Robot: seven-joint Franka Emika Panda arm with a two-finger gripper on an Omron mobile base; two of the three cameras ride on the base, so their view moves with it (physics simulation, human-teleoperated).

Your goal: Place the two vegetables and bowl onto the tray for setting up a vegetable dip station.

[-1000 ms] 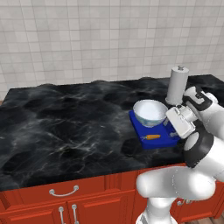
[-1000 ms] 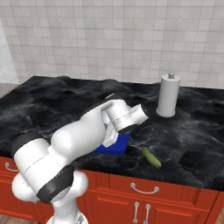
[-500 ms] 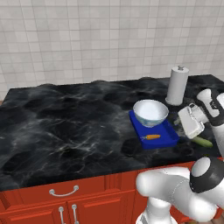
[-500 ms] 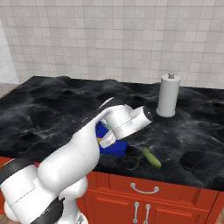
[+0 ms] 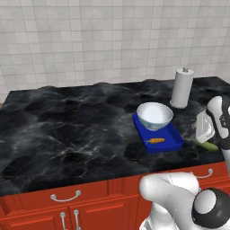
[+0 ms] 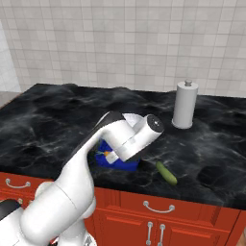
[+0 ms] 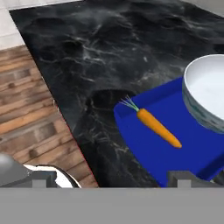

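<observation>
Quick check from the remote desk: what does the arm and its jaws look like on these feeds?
The glossy white, rounded arm has dark grey joint caps, one at the wrist and one at the elbow. A boxy pale hand sits at its end. In the hand view, the jaws' tips are small, dark and square.

The bright blue tray (image 5: 173, 143) is a flat rectangle with a low raised rim, lying on the dark marbled bench (image 5: 67, 130) close to its front edge and toward its right end. The round white bowl (image 5: 155, 115), deep with a faint blue pattern outside, sits upright on the rear part of the tray. The small orange carrot (image 5: 157, 140) lies flat on the front part of the tray, apart from the bowl. The slender dark green cucumber (image 6: 166, 173) lies on the bench just right of the tray, off it, near the front edge.
</observation>
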